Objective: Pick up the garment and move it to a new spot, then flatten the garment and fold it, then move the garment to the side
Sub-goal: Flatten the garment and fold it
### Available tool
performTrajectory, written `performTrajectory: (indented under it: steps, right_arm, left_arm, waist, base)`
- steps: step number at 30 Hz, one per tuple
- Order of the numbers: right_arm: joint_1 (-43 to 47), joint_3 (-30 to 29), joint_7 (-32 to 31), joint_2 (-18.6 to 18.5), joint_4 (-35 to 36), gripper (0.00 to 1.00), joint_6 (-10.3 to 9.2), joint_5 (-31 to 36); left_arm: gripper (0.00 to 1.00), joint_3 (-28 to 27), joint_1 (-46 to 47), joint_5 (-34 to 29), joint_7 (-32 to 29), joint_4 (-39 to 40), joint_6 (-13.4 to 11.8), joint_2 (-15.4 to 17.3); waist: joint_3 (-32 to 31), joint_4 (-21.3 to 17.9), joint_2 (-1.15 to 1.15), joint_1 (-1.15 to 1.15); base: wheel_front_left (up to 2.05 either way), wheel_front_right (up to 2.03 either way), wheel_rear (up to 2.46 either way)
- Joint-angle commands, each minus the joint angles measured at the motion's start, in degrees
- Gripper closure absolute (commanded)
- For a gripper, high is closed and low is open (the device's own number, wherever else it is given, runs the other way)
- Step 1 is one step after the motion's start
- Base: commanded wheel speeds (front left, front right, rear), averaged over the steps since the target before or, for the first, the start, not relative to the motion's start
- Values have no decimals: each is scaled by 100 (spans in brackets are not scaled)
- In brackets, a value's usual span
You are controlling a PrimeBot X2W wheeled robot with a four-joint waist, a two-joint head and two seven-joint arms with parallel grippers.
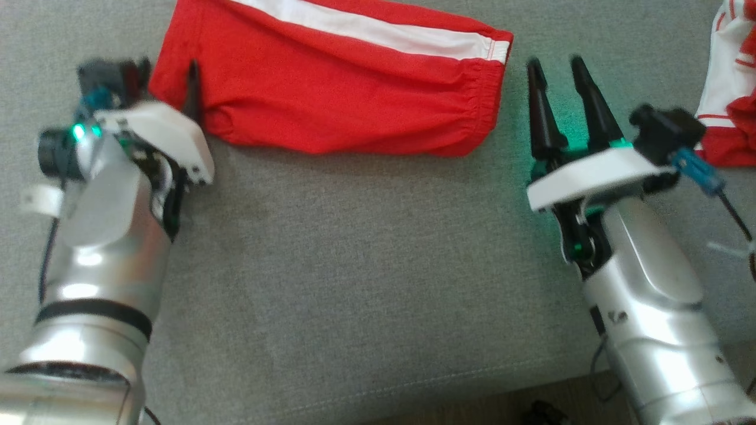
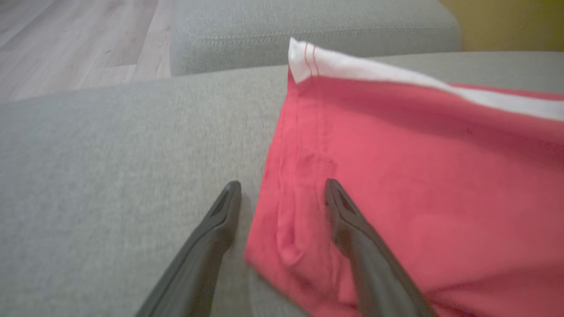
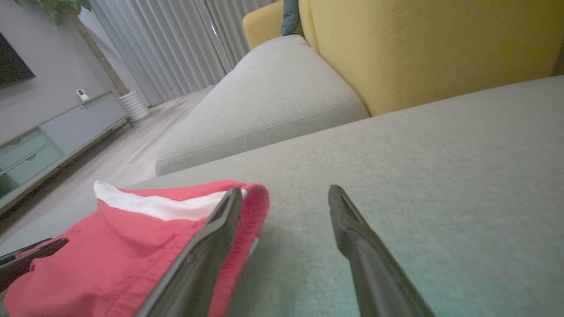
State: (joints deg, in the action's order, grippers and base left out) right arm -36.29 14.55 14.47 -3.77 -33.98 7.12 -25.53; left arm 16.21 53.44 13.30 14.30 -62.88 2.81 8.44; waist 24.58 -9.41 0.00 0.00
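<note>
The garment [image 1: 331,82] is red shorts with a white side stripe, lying folded and flat at the top middle of the grey sofa seat [image 1: 354,265]. My left gripper [image 1: 168,68] is open at the garment's left end. In the left wrist view the left gripper [image 2: 282,184] straddles the garment's [image 2: 396,176] edge, with one finger over the cloth and the other over the seat. My right gripper [image 1: 560,68] is open just right of the elastic waistband. In the right wrist view the right gripper [image 3: 285,190] holds nothing, and the garment [image 3: 110,246] lies to its left.
Another red and white piece of clothing [image 1: 729,88] lies at the far right of the seat. The seat's front edge [image 1: 413,395] runs along the bottom. A yellow backrest [image 3: 440,48] and a second grey cushion [image 3: 273,105] stand beyond.
</note>
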Motion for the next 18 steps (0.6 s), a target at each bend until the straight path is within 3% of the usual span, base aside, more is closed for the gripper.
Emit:
performTrajectory:
  steps: [1,5,11,12,13,14,18]
  right_arm:
    - [130,-55,52,89,238,0,36,121]
    - [319,-309,52,89,366,0,36,263]
    - [429,-412,52,89,486,0,36,318]
    - [463,-403,52,89,524,0,36,306]
    - [485,-400,52,89,535,0,36,299]
    - [512,-403,52,89,539,0,36,291]
    - [675,-457,52,89,468,0,36,282]
  left_arm:
    - [0,-146,5,43,69,66,-74,138]
    - [0,-212,-185,184,69,-112,1,45]
    - [0,-229,-247,229,44,-465,-105,72]
    - [56,-213,-265,248,-10,-619,-66,78]
    - [94,-211,-281,268,-9,-662,-32,65]
    - [100,-206,-304,285,-5,-696,-1,48]
    - [100,-235,-473,360,38,-713,17,-5]
  waist:
    - [-29,-2,0,0]
    - [-42,-29,0,0]
    - [-49,-91,0,0]
    - [-78,-120,0,0]
    - [-103,-128,0,0]
    - [-141,-129,0,0]
    - [-383,-76,0,0]
  base:
    - [0,0,0]
    - [0,0,0]
    - [0,0,0]
    - [0,0,0]
    - [0,0,0]
    - [0,0,0]
    - [0,0,0]
